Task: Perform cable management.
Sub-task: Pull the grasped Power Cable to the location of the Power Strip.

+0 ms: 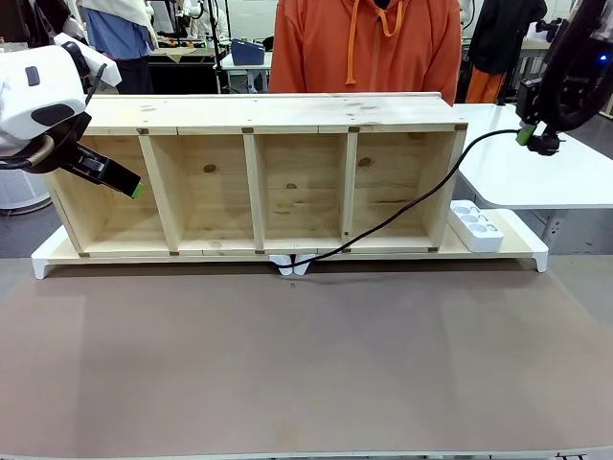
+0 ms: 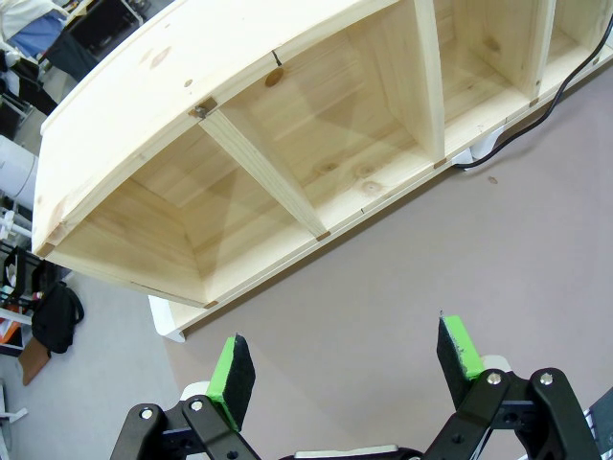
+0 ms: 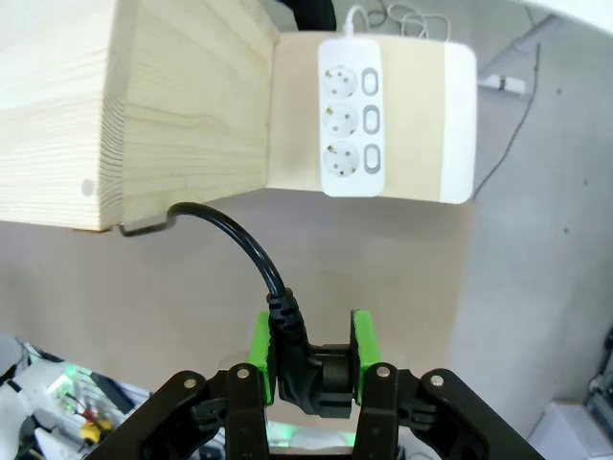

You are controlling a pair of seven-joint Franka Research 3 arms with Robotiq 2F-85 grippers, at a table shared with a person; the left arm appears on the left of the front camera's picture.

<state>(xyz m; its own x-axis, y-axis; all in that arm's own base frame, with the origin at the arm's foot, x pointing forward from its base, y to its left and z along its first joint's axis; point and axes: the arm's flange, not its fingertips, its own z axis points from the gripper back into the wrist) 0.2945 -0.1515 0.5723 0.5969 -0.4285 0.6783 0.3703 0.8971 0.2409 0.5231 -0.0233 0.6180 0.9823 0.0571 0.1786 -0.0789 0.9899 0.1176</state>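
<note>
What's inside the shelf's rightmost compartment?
The cable slants across it from the right hand to the front bottom edge; otherwise bare wood. Its lower end is hidden under the shelf.

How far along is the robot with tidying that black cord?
Done: the right gripper is shut on the cable at its plug, held up beside the shelf's right end. In hand: the cable runs loosely across the shelf front. Left: probably routing it neatly. The power strip's sockets are empty, and the left gripper is open, holding nothing.
</note>
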